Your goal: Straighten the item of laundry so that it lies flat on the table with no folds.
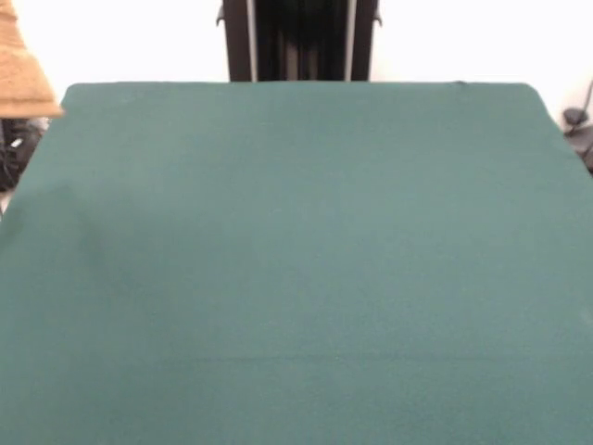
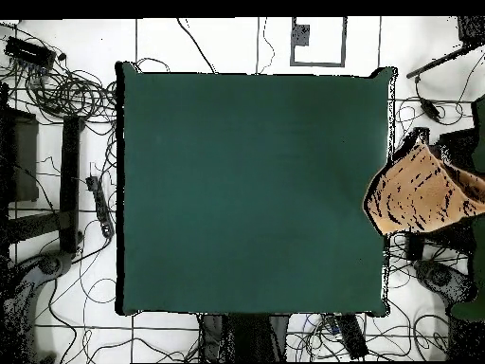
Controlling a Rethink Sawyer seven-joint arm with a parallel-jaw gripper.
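Stretching from the near edge to the black pedestal (image 1: 298, 39) at twelve o'clock, the large dark green felt-covered desk (image 1: 296, 260) lies bare. Off its corner at ten o'clock hangs the golden-orange terry-cloth towel (image 1: 20, 69), apparently held aloft beyond the edge. No tool shows in either view.

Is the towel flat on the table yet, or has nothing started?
Nothing looks done yet. The green table has no towel on it. The orange towel is off the table's side edge, bunched and apparently held up there; the front view shows just its corner at the picture's edge. The robot's pincer is not in view, only its pedestal. Still left: getting the towel onto the table and spreading it flat.
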